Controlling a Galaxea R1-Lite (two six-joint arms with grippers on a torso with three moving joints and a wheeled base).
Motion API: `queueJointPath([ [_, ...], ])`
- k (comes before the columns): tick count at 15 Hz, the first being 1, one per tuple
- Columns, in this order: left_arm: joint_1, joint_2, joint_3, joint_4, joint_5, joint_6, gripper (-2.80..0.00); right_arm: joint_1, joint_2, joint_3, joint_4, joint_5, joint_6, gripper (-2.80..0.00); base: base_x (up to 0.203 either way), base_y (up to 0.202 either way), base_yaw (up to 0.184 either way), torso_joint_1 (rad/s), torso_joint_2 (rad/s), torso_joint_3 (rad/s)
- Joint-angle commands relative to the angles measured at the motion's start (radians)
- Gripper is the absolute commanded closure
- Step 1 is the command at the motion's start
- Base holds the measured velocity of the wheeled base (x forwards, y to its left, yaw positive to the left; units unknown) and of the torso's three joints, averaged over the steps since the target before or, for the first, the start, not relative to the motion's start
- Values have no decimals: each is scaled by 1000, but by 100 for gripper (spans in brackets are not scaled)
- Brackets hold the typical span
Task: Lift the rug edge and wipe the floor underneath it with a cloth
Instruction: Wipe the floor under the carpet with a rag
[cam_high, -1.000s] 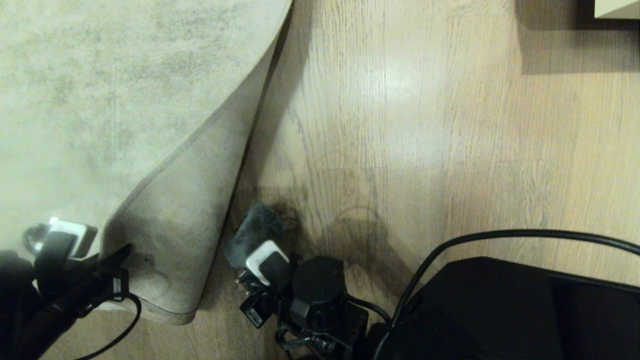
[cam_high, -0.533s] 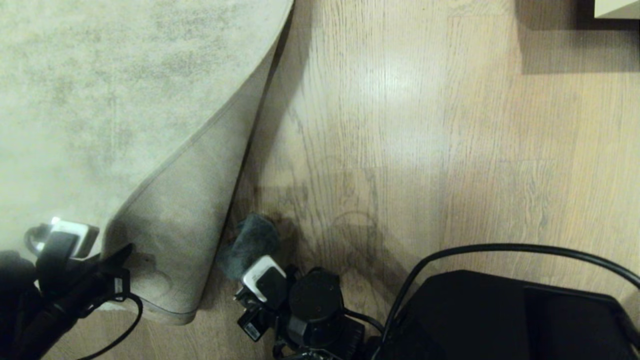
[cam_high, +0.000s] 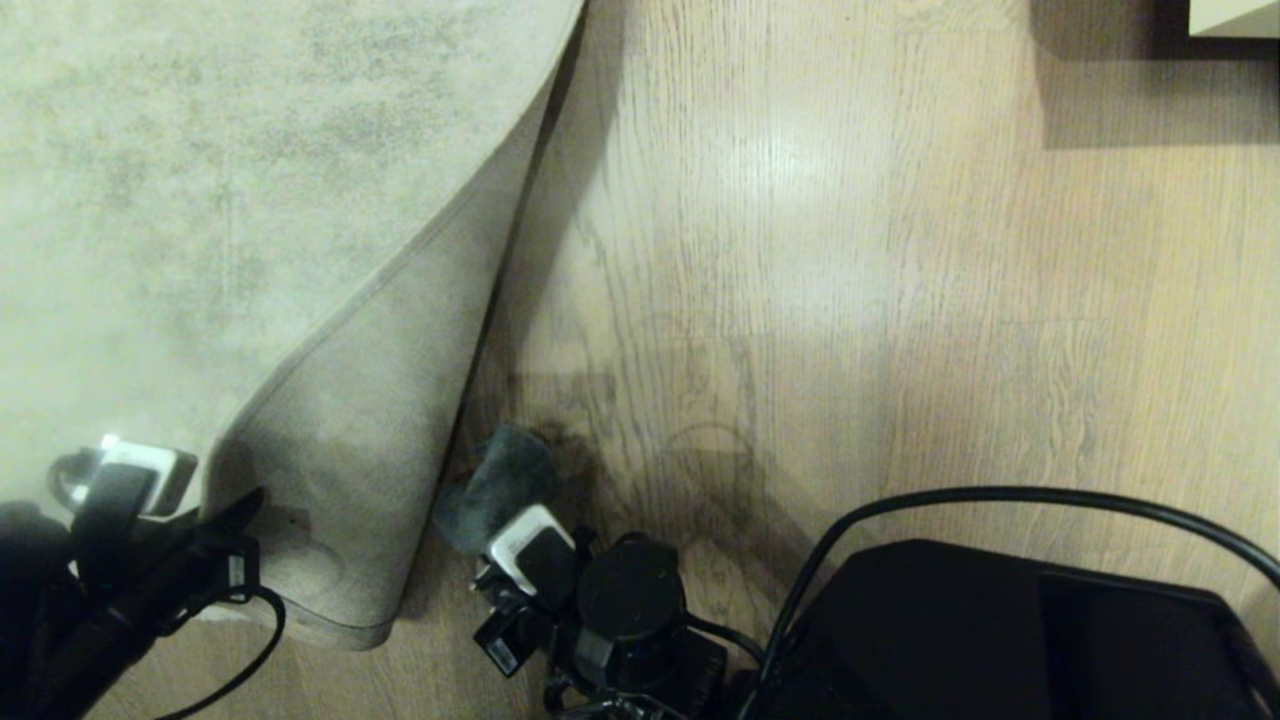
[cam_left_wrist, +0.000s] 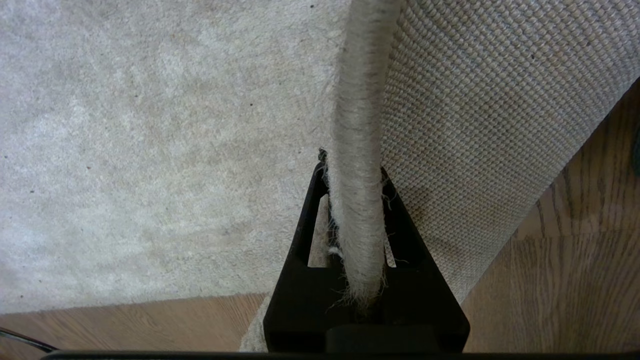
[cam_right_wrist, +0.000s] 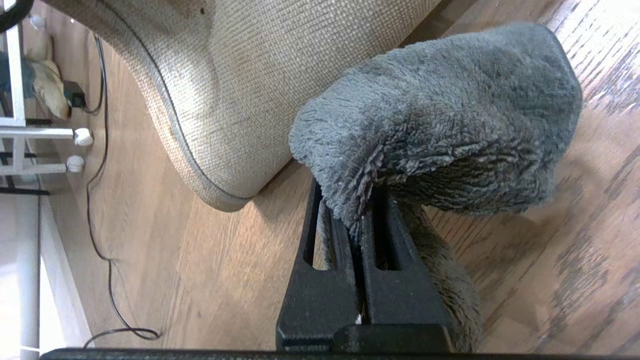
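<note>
Sliding slightly back toward the robot since a second ago, the right gripper (cam_right_wrist: 357, 210) is pinching the cloth (cam_high: 497, 487) above the floor (cam_high: 800, 300) beside the folded-back rug (cam_high: 360, 420), whose edge the left gripper (cam_left_wrist: 356, 200) is still clamping.

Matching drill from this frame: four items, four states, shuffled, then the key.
Items:
1. rug
2. cloth
3. left gripper
4. floor

States:
A. bare wood planks with a sheen, exposed beside the fold
B. clamped on the bound edge
C. grey and fuzzy, pinched in the right gripper
D. corner folded back, woven tan backing showing

Pairs: 1-D, 2-C, 3-B, 4-A
</note>
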Motion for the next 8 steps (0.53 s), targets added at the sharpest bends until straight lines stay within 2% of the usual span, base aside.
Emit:
queueJointPath([
  [1,-1,0,0,-48,-1,1,0,-5,1,-3,-7,-2,-1,0,0,0,0,0,0,0],
  [8,-2,0,0,-48,1,1,0,-64,6,-29,-11,-1,-1,0,0,0,0,0,0,0],
])
